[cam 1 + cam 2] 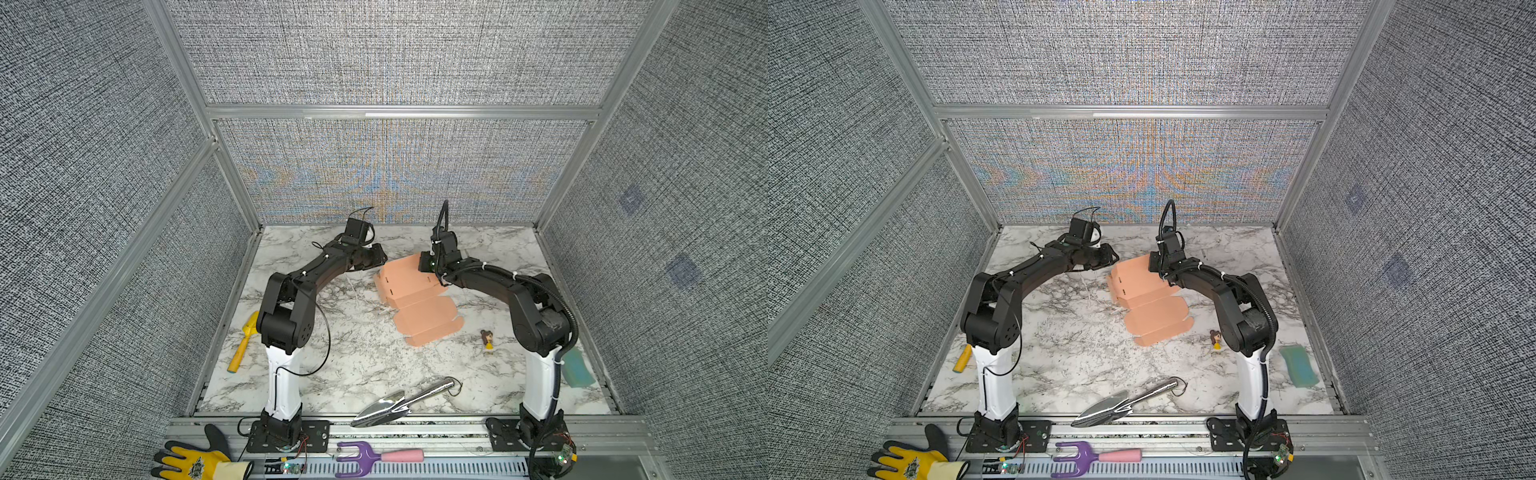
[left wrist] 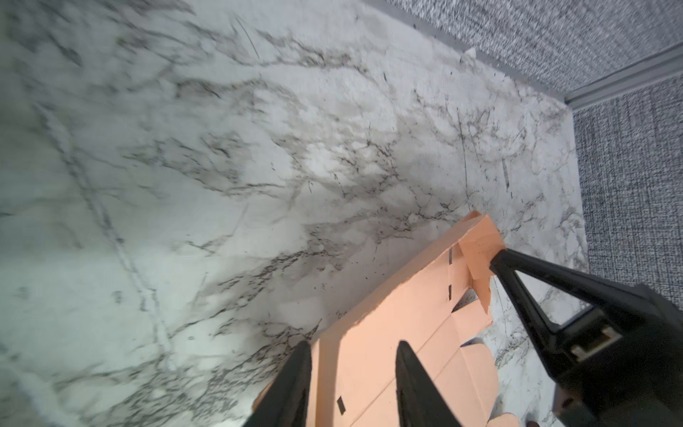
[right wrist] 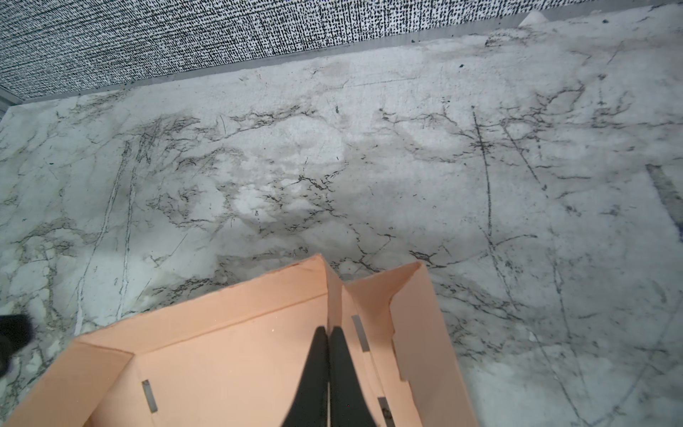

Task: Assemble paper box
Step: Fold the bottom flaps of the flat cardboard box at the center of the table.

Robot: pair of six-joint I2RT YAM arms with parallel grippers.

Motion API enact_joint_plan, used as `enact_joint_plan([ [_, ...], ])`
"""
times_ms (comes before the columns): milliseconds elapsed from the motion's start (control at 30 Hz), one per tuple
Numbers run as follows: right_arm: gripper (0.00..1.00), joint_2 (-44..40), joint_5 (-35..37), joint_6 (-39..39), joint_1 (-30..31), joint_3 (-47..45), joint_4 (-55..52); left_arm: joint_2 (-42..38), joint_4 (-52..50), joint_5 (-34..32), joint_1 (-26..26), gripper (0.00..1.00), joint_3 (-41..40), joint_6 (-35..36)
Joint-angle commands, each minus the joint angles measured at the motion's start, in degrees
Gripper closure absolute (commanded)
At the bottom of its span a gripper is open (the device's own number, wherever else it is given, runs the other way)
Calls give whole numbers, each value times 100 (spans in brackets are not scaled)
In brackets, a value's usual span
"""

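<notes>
Toward the rear centre of the tabletop, your paper box lies between the two arms. Its far end is folded up into walls, and its near end is flat with scalloped flaps. The emblem on the yellow glove at the front rail is too small to read.

Your left end effector is partly open. Its fingers stand apart astride the box's left wall edge and do not clamp it. Your right end effector is closed, with its tips pinching the upright flap at the far right corner.

Bare marble runs from the box's far edge to the rear wall, and also to the box's left. A small figurine stands near the flat end without touching it. A silver trowel lies at the front edge with its blade over the rail. A yellow scoop by the left edge and a teal sponge by the right edge both lie well apart from the box.
</notes>
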Motion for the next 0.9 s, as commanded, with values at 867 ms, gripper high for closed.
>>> enact_joint_plan([
  [867,100,-70,104,264,-34,16,-255,-665,1783,903,28,68,-2415,218],
])
